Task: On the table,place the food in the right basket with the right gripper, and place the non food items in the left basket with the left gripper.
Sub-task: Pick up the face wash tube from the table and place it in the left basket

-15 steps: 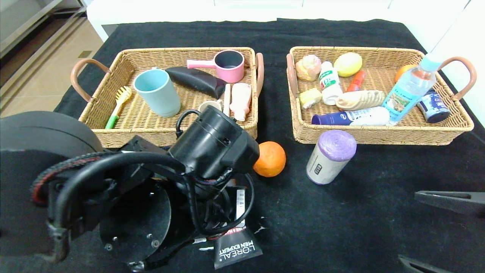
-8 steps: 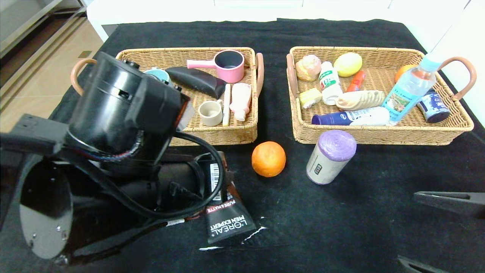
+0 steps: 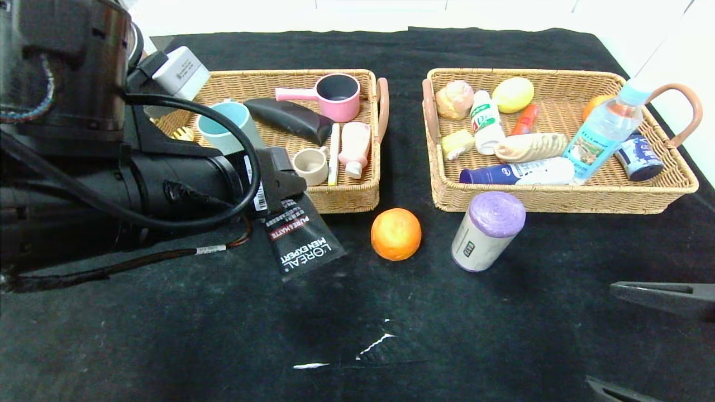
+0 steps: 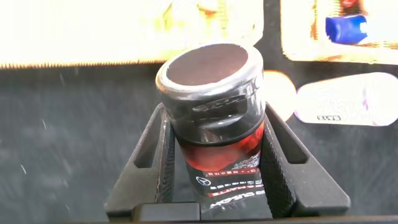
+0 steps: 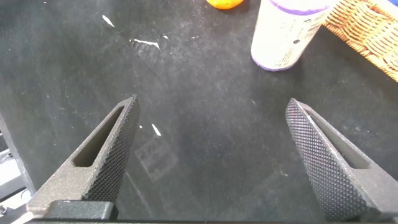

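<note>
The left gripper [image 3: 279, 187] clenches a L'Oréal tube [image 3: 299, 237] beside the near edge of the well-filled left basket [image 3: 346, 198]. An orange [image 3: 396, 234] and purple-capped roll [image 3: 487, 230] remain on the table; the right gripper [image 5: 214, 158] waits spread wide, near right.

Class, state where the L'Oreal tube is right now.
In the head view, the L'Oreal tube hangs off the table in the left pincer, just before the left basket, left of the orange.
</note>
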Motion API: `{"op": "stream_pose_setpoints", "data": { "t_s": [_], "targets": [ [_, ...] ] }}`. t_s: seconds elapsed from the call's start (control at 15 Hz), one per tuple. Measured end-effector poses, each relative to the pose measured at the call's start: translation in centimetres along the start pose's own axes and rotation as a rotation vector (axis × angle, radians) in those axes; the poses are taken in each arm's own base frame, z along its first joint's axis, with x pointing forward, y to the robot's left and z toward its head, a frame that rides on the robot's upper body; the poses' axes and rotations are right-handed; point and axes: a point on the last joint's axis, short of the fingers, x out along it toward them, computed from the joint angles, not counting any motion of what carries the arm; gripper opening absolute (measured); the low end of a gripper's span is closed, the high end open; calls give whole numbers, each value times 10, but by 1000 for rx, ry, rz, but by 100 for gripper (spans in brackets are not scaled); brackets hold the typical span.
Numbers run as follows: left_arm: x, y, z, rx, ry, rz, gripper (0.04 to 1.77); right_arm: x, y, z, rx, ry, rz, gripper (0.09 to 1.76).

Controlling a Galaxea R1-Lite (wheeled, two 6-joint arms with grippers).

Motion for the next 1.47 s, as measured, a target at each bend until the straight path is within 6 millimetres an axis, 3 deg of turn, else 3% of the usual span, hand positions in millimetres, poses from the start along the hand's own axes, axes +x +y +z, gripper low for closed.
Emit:
{"op": "stream_pose_setpoints", "data": {
  "t_s": [0.47,1.0,1.47],
  "targets": [
    [10,0,36,61,-129,1,83,0,0,-1,-1,1,1,171],
    [62,8,66,135,-252,23,83,-4,1,1,-5,-16,-4,171],
    [102,20,77,225,-279,103,83,-5,1,1,-6,-19,-4,171]
  ]
}}
